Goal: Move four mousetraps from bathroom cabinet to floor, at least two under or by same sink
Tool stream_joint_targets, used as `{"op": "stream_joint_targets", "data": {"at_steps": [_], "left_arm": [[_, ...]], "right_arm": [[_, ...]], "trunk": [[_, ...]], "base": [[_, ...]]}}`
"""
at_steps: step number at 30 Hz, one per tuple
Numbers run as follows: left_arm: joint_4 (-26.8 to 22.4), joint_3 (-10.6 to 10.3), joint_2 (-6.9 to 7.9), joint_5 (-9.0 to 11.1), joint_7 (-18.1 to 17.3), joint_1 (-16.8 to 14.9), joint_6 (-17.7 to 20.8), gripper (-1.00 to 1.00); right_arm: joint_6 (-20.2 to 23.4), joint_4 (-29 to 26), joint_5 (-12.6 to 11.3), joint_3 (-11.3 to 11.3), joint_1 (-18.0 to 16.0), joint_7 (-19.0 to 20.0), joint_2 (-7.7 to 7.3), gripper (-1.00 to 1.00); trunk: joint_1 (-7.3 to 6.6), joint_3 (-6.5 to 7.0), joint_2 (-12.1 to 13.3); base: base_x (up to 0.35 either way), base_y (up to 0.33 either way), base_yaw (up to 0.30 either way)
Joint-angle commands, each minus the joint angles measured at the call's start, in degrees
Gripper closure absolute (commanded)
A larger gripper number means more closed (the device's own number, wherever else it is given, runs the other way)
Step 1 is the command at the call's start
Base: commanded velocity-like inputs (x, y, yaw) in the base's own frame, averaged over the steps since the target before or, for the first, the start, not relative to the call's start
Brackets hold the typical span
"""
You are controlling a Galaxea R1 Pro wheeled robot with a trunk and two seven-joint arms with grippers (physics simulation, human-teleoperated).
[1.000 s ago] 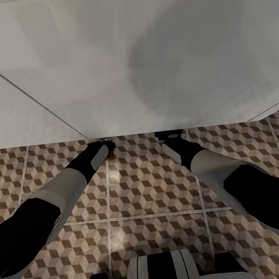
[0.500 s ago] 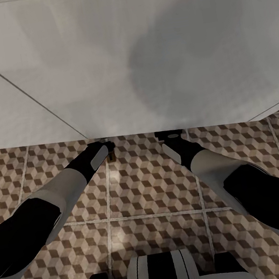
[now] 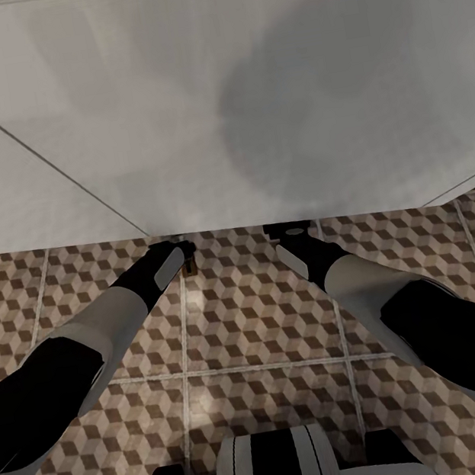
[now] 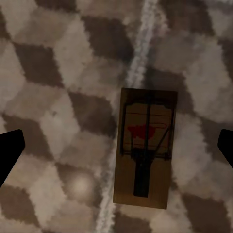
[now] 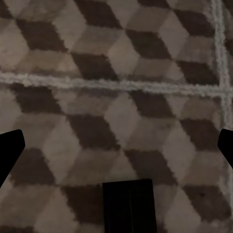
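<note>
Nothing has shifted since half a second ago: one mousetrap [image 4: 144, 150] lies flat on the bathroom floor [image 4: 53, 73], released between my left gripper [image 4: 116, 151]'s wide-open fingers, right gripper [image 5: 116, 150] open and empty too, leaving the others unaccounted for

We see a mousetrap [image 4: 144, 148] lying flat on the cube-patterned bathroom floor [image 4: 53, 77] beside a grout line [image 4: 138, 53], between our left gripper's [image 4: 116, 148] wide-spread fingertips [image 4: 8, 150], touching neither.

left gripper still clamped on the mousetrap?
No: in the left wrist view the mousetrap lies flat on the bathroom floor, with the left gripper fingertips spread wide at the picture's edges, well clear of it.
</note>
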Motion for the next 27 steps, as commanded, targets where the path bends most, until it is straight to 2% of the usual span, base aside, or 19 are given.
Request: {"op": "stream_joint_targets", "data": {"at_steps": [1, 20, 27], "left_arm": [[-0.1, -0.48, 0.04, 0.46, 0.41, -0.04, 0.2, -1.0], [-0.26, -0.48, 0.04, 0.46, 0.41, -0.04, 0.2, -1.0], [-0.6, -0.48, 0.1, 0.49, 0.41, -0.04, 0.13, -1.0]], "right_arm": [[0.33, -0.06, -0.16, 0.4, -0.04, -0.38, 0.0, -1.0], [0.22, -0.09, -0.14, 0.37, -0.04, -0.38, 0.0, -1.0], [-1.3, -0.09, -0.16, 0.34, -0.02, -0.38, 0.0, -1.0]], "trunk": [[-0.01, -0.03, -0.01], [-0.01, -0.03, -0.01], [-0.01, -0.03, -0.01]], "base": [[0.0, 0.0, 0.0], [0.0, 0.0, 0.0], [0.0, 0.0, 0.0]]}}
